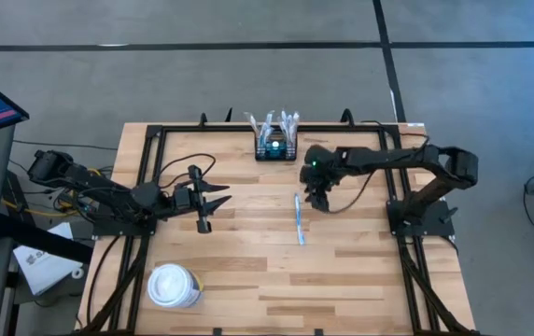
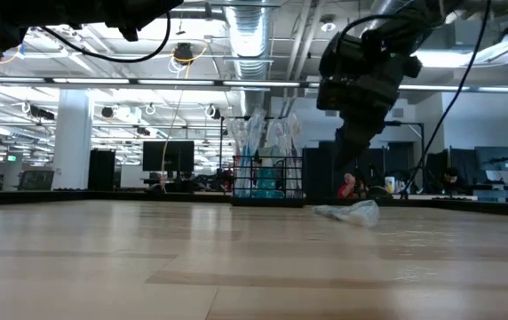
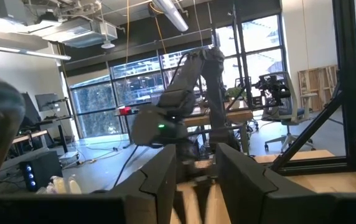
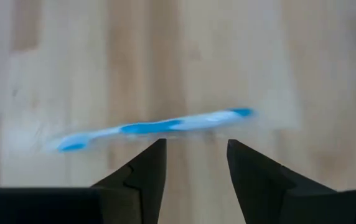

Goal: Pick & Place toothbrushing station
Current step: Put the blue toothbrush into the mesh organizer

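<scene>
Left to right on the counter (image 1: 248, 271):

- White lidded paper cup (image 1: 173, 286) at about 7 o'clock, not involved.
- Our left tool (image 1: 218, 200) parked at 9 o'clock, above the wood, fingers apart, nothing between them. Idle.
- Toothbrushing station (image 1: 276, 147), the black wire-mesh box, sits at 12 o'clock on the far edge, upright, wrapped brushes already standing in it.
- Blue-and-white toothbrush in a clear wrapper (image 1: 299, 220) lies flat just right of centre, running roughly 12-to-6, well apart from the station.
- Our right tool (image 1: 320, 201) hovers just beside the brush on its 3 o'clock side. In the right wrist view the brush (image 4: 159, 127) lies crosswise just ahead of the two fingers (image 4: 145, 168); tool released, gripping nothing.

We read this as the pick step: approach on the loose brush, grasp not made yet.

Next move, as we see it: shift the right tool over the handle, drop so the fingers straddle it across its width, clench, lift, carry to 12 o'clock. The wrapper looks slippery, so grip could slide.
</scene>
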